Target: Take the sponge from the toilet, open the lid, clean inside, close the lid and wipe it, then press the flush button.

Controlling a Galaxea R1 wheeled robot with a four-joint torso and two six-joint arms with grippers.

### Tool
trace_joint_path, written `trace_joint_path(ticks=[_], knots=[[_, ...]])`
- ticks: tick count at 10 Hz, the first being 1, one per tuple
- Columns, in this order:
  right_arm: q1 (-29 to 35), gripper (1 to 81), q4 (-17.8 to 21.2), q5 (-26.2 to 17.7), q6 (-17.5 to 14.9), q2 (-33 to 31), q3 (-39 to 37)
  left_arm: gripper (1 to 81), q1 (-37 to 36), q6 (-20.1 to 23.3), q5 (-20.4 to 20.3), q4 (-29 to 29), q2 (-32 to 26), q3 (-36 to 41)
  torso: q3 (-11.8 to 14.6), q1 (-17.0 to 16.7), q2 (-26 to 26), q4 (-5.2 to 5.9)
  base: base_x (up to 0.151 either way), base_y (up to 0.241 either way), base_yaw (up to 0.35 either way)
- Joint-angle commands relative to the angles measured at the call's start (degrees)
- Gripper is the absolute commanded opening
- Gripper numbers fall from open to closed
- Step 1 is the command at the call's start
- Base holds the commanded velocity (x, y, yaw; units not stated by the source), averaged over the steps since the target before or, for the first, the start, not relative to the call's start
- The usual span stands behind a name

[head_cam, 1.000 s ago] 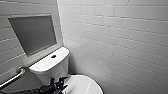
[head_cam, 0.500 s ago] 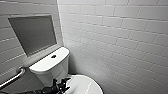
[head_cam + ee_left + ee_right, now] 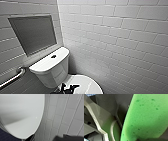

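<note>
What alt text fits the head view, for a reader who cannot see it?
A white toilet stands in a grey-tiled corner, lid down, a dark flush button on its tank top. A framed grey panel hangs above, a metal grab bar beside it, and a dark robot part shows at the bottom edge.

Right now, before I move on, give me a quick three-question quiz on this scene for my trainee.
1. True or false: the lid is shut.
2. Fill in: in the right wrist view, the sponge is ___ in colour.
3. What does the flush button sit on? A) the tank top B) the lid C) the sponge
Key: 1 true; 2 green; 3 A.
</note>
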Motion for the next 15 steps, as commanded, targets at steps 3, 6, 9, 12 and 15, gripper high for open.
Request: trace_joint_path(ticks=[3, 6, 9, 12, 15], knots=[[2.5, 1.0, 0.0, -0.9, -0.1, -0.1, 0.6, 81.1, 2.3, 0.5, 5.9, 9.9, -1.0, 1.9, 0.0, 0.0, 0.0, 0.00, 0.000, 0.000, 0.000], [2.7, 1.0, 0.1, -1.0, -0.1, 0.1, 0.5, 81.1, 5.0, 0.5, 5.9, 12.9, 3.6, -3.7, 0.0, 0.0, 0.0, -0.02, 0.000, 0.000, 0.000], [2.7, 1.0, 0.3, -1.0, 0.0, 0.3, -0.2, 81.1, 5.0, 0.5, 5.9, 13.6, 10.5, -11.4, 0.0, 0.0, 0.0, -0.02, 0.000, 0.000, 0.000], [2.8, 1.0, 0.3, -1.0, 0.3, 1.4, -2.4, 81.1, 4.8, 0.5, 5.9, 13.7, 15.0, -17.7, 0.0, 0.0, 0.0, -0.02, 0.000, 0.000, 0.000], [2.8, 1.0, 0.3, -1.0, 0.3, 2.2, -3.7, 81.1, 4.3, 0.3, 5.6, 13.3, 17.3, -21.6, 0.0, 0.0, 0.0, -0.02, 0.000, 0.000, 0.000]])
